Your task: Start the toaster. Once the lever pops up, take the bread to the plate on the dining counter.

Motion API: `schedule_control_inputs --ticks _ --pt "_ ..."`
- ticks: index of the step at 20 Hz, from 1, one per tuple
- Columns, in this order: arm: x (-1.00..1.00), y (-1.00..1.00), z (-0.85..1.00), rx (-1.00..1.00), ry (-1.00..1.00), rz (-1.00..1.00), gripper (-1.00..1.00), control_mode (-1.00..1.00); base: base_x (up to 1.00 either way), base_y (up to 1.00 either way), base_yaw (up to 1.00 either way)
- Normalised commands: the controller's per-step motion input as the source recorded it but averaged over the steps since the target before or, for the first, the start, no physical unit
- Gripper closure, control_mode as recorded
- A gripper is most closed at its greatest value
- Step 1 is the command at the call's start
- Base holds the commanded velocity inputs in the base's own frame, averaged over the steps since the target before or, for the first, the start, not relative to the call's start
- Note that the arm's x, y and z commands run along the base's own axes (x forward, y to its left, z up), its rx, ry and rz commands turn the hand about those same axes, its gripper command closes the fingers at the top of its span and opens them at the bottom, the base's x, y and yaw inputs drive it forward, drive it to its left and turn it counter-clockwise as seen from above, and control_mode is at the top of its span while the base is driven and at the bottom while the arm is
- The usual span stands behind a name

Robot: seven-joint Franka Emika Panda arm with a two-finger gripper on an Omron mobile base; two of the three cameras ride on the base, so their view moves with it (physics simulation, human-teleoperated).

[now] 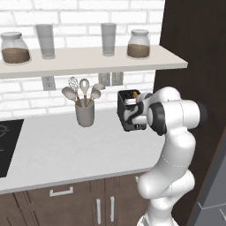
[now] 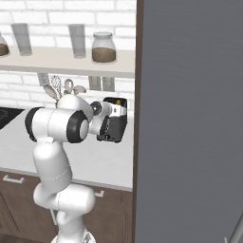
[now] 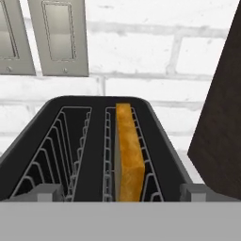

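Hand view: looks down into the black toaster (image 3: 94, 155) from just above; two small grey finger tips (image 3: 47, 192) stand at the bottom edge, one at each outer side of the toaster's top.
Pincer: spread wide (image 3: 120, 194), pinching nothing, poised over the toaster's two slots.
Bread: a tan slice (image 3: 128, 155) stands on edge in the slot right of the pincer's midline, its top edge above the slot's wire guides; the slot to the left shows bare wire.
Toaster: directly below and ahead of the pincer; in the left base view it (image 1: 128, 110) sits on the pale counter (image 1: 66, 150) with the white arm's hand against its near side, and in the right base view it (image 2: 114, 121) stands just beyond the hand.
Wall: white brick beyond the toaster, with two grey light-switch plates (image 3: 59, 37) above and left of the pincer.
Dark panel: a tall brown side wall (image 3: 221, 117) rises just right of the pincer.
Utensil crock: a grey pot of spoons and a whisk (image 1: 84, 112) stands well to the pincer's left on the same counter.
Shelf: above the pincer, carrying jars (image 1: 138, 44) and glasses (image 1: 108, 39).
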Motion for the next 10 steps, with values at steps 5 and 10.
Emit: schedule_control_inputs --ticks 5,10 --pt "0.00 0.00 0.00 0.00 -0.01 0.00 -1.00 -1.00 0.00 0.00 0.00" --pt "0.00 0.00 0.00 0.00 -0.02 -0.01 -1.00 -1.00 0.00 0.00 0.00"
